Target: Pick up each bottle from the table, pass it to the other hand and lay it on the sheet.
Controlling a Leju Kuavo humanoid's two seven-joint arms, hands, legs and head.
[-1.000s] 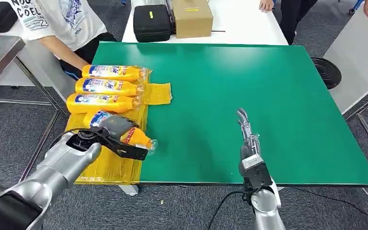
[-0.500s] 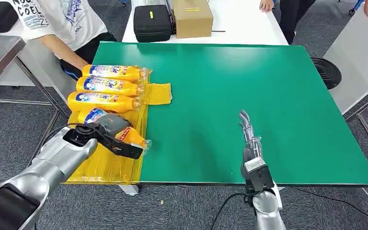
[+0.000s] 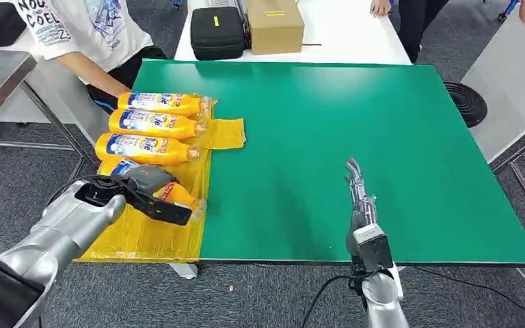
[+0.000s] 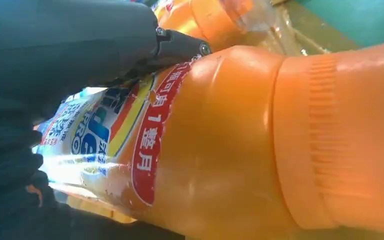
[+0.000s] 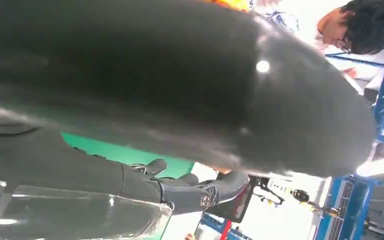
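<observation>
The left hand (image 3: 152,191) is gripping the fourth bottle (image 3: 171,193) over the yellow sheet (image 3: 150,236), lower left of frame, below three laid bottles (image 3: 152,124). The right hand (image 3: 357,188) is hovering empty, fingers straight. Next probably comes lowering and release.

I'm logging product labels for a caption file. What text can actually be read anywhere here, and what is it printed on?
"1整月": red label band on the bottle held by the left hand.
"COEL", with letters above cut off: a person's white T-shirt.
Labels on the three bottles on the sheet: too small to read.
</observation>
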